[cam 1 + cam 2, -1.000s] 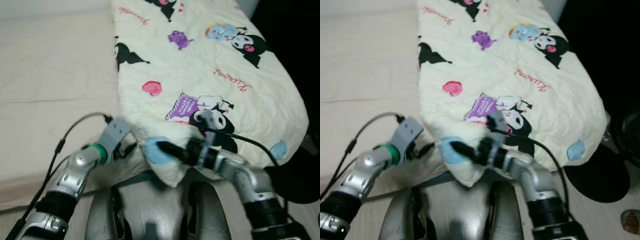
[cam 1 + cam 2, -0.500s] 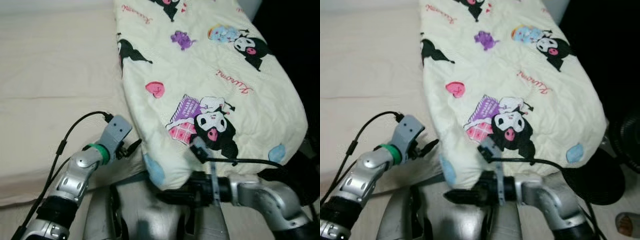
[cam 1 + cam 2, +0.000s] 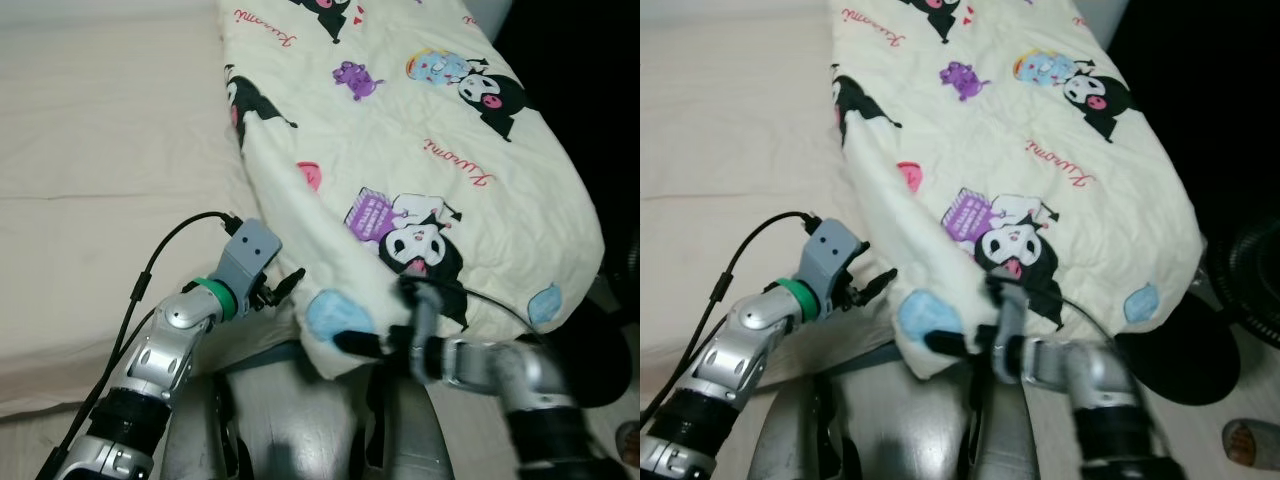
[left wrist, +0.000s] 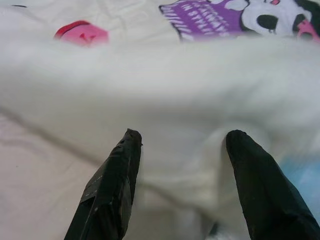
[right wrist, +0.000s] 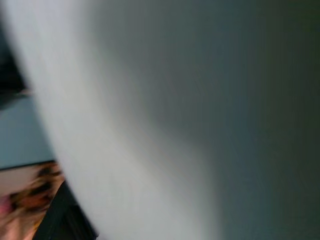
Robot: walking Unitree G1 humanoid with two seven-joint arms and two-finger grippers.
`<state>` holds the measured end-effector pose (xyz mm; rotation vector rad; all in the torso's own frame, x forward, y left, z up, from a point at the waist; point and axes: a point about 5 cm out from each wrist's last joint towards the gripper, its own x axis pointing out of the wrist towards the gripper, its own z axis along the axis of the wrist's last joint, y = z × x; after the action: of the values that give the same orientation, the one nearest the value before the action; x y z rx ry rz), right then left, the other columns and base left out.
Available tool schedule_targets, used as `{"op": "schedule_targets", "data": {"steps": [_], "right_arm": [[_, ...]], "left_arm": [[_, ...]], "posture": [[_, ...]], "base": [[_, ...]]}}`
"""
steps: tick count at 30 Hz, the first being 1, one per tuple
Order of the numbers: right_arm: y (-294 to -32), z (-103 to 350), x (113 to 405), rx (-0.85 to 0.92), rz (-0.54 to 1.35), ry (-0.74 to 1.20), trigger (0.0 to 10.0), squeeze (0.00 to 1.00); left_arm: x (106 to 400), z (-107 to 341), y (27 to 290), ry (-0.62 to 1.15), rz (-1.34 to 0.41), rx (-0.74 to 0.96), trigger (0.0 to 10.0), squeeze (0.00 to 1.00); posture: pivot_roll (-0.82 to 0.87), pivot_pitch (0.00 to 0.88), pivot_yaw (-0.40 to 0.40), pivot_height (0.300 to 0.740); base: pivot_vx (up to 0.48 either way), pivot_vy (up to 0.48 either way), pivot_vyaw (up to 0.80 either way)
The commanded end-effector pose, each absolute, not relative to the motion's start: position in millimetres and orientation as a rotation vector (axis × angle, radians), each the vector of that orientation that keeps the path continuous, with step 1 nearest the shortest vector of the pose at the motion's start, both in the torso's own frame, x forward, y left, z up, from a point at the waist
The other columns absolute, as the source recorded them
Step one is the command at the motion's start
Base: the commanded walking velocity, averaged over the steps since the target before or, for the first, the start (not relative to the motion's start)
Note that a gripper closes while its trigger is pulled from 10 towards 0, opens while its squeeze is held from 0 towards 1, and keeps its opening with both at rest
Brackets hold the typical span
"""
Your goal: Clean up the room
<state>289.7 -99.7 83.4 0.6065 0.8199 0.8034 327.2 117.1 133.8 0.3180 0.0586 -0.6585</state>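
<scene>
- Quilt (image 3: pixel 420 150): cream, printed with cartoon characters, laid along the right side of the bed (image 3: pixel 100 180); its near corner overhangs the bed's front edge.
- Left end effector (image 3: pixel 285 285): released, fingers (image 4: pixel 112 185) spread apart, positioned just beside the quilt's left edge near the corner, resting on or just above the beige sheet.
- Right end effector (image 3: pixel 355 343): at the quilt's near corner, just right of the blue patch; finger state cannot be determined. Its wrist view is blurred pale fabric.
</scene>
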Motion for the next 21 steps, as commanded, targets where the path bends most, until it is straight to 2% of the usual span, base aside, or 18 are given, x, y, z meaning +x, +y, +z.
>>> {"op": "schedule_targets", "data": {"steps": [1, 3, 6, 9, 10, 12, 14, 15, 16, 17, 18, 21], "right_arm": [[-83.7, 87.6, 287.3, 0.673, 0.888, 0.804, 10.0, 0.00], [-80.9, 89.1, 288.0, 0.686, 0.893, 0.805, 10.0, 0.00], [-55.9, 111.9, 274.1, 0.662, 1.131, 0.768, 10.0, 0.00], [-54.1, 116.7, 265.6, 0.623, 1.208, 0.774, 10.0, 0.00], [-54.1, 116.7, 265.6, 0.623, 1.208, 0.774, 10.0, 0.00], [-60.6, 110.6, 267.0, 0.501, 1.164, 0.765, 10.0, 0.00], [-60.6, 110.6, 267.0, 0.501, 1.164, 0.765, 10.0, 0.00], [-65.4, 106.5, 270.4, 0.416, 1.130, 0.734, 10.0, 0.00], [-71.0, 101.9, 277.0, 0.379, 1.069, 0.714, 10.0, 0.80], [-71.0, 101.9, 277.0, 0.379, 1.069, 0.714, 10.0, 0.80], [-75.6, 99.0, 282.4, 0.377, 1.017, 0.699, 10.0, 1.00], [-77.8, 98.9, 284.6, 0.392, 1.002, 0.687, 10.0, 1.00]], "left_arm": [[324.7, 134.7, 116.1, 0.063, -0.670, 0.307, 10.0, 0.00], [324.5, 135.4, 116.0, 0.062, -0.670, 0.305, 10.0, 0.00], [323.7, 146.9, 106.7, 0.022, -0.702, 0.245, 10.0, 0.00], [321.0, 156.1, 91.0, -0.031, -0.747, 0.223, 10.0, 0.00], [321.0, 156.1, 91.0, -0.031, -0.747, 0.223, 10.0, 0.00], [319.3, 156.1, 75.7, -0.054, -0.780, 0.266, 10.0, 0.00], [319.3, 156.1, 75.7, -0.054, -0.780, 0.266, 10.0, 0.00], [318.5, 152.6, 70.1, -0.055, -0.794, 0.305, 10.0, 0.00], [317.6, 149.0, 66.6, -0.051, -0.805, 0.326, 10.0, 0.00], [317.6, 149.0, 66.6, -0.051, -0.805, 0.326, 10.0, 0.00], [316.8, 146.9, 65.4, -0.047, -0.811, 0.335, 10.0, 0.00], [316.3, 146.0, 65.4, -0.042, -0.813, 0.335, 10.0, 0.00]], "posture": [[-0.02, 0.171, 0.048, 0.565], [-0.02, 0.171, 0.048, 0.565], [0.00, 0.172, 0.045, 0.565], [0.00, 0.173, 0.037, 0.565], [0.00, 0.173, 0.037, 0.565], [-0.02, 0.176, 0.038, 0.565], [-0.02, 0.176, 0.038, 0.565], [-0.02, 0.176, 0.039, 0.565], [-0.03, 0.177, 0.044, 0.565], [-0.03, 0.177, 0.044, 0.565], [-0.03, 0.177, 0.049, 0.565], [-0.03, 0.177, 0.049, 0.565]], "base": [[0.000, 0.000, 0.00], [0.000, 0.000, 0.00], [0.000, 0.000, 0.00], [0.000, 0.000, 0.00], [0.000, 0.000, 0.00], [0.000, 0.000, 0.00], [0.000, 0.000, 0.00], [0.000, 0.000, 0.00], [0.000, 0.000, 0.00], [0.000, 0.000, 0.00], [0.000, 0.000, 0.00], [0.000, 0.000, 0.00]]}}
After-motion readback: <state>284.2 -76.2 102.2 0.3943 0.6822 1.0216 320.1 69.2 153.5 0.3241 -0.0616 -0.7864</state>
